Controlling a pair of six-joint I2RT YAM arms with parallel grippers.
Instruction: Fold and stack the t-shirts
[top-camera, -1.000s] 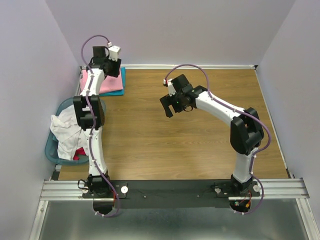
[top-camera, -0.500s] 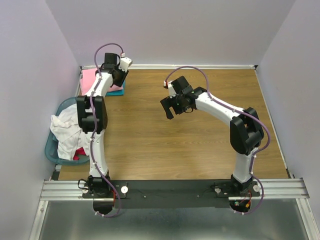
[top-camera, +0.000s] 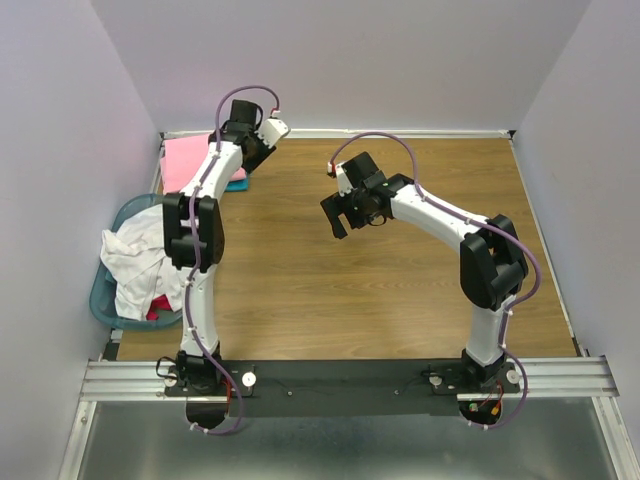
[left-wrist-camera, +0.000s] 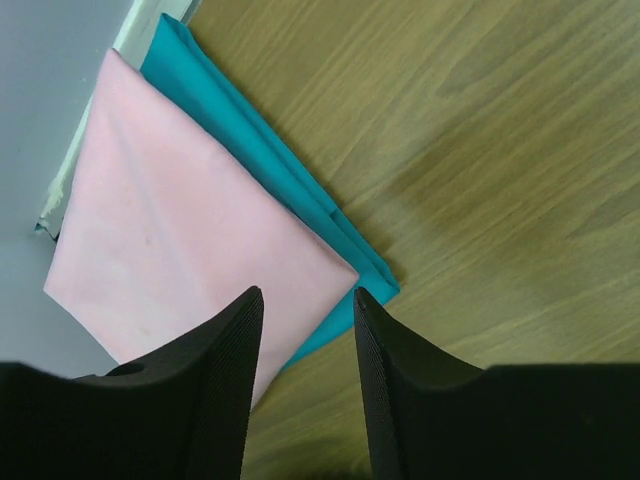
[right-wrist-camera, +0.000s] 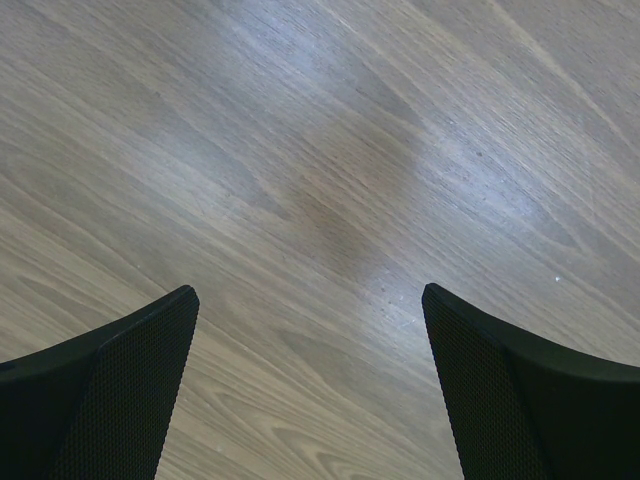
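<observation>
Pink shirt folded atop teal shirt, just under left pincer tips; jaws narrowly parted, empty. Right pincer wide open, empty, over bench. Lift clear before swinging, don't snag stack corner. White shirts in basket likely next.

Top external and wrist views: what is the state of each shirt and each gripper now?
pink t-shirt: folded, top of the stack.
teal t-shirt: folded, bottom of the stack.
white t-shirts: unfolded, heaped in the basket.
left gripper: open, empty.
right gripper: open, empty.
</observation>
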